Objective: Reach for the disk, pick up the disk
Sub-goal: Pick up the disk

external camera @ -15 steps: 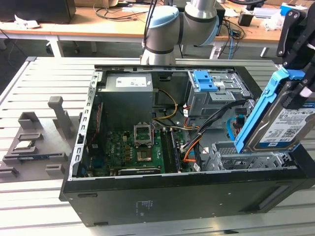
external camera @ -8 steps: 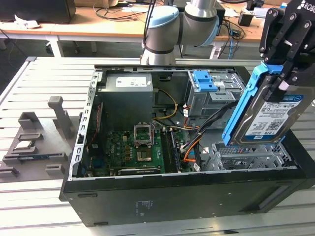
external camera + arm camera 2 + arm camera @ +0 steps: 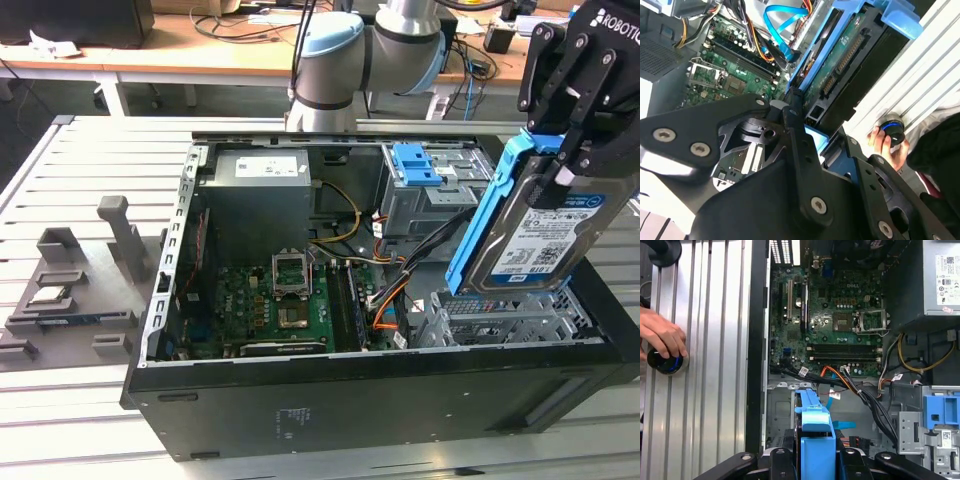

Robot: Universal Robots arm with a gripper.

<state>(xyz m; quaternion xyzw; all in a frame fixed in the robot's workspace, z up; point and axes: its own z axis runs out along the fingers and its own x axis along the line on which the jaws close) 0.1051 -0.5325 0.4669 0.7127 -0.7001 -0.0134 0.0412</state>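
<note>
Gripper (image 3: 560, 150) nearest the exterior camera, jaws closed on the top of the disk (image 3: 535, 235), which hangs upright, clear above the open computer case (image 3: 300, 400). Disk looks rigid, dense, shock-sensitive; the blue carrier frame (image 3: 485, 215) seems the safest hold.

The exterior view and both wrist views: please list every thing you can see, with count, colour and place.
disk: one, silver with blue frame, held above the case at the exterior view's right.
computer case: one, black, open, on the table.
motherboard: one, green, inside the case.
power supply: one, grey, inside the case.
blue latch: one, on the drive cage.
grey stand: one, on the table at the exterior view's left.
slatted table: one, silver.
round knob: one, black and blue, under a person's hand.
gripper: one, black, shut on the disk.
</note>
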